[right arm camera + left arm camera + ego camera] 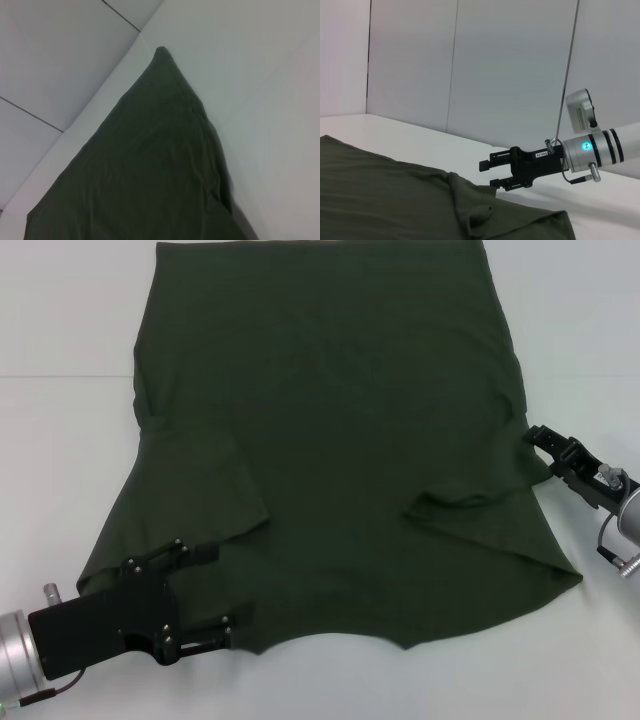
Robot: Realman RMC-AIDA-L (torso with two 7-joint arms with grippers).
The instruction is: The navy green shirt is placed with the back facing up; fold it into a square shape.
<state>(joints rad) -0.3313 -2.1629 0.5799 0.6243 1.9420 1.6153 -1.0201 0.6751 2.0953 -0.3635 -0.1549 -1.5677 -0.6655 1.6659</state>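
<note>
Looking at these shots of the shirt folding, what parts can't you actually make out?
- Far edge of the navy green shirt: cut off by the head view's top edge.
- Cloth under the left gripper: hidden by the gripper body in the head view.
- Whether the right gripper touches the shirt's edge: too small in the head view, and the left wrist view shows it only from far off.
- The right gripper's own fingers: absent from the right wrist view.

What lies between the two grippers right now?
In the head view, only the shirt spans the stretch between the left gripper and the right gripper; nothing else lies there.
</note>
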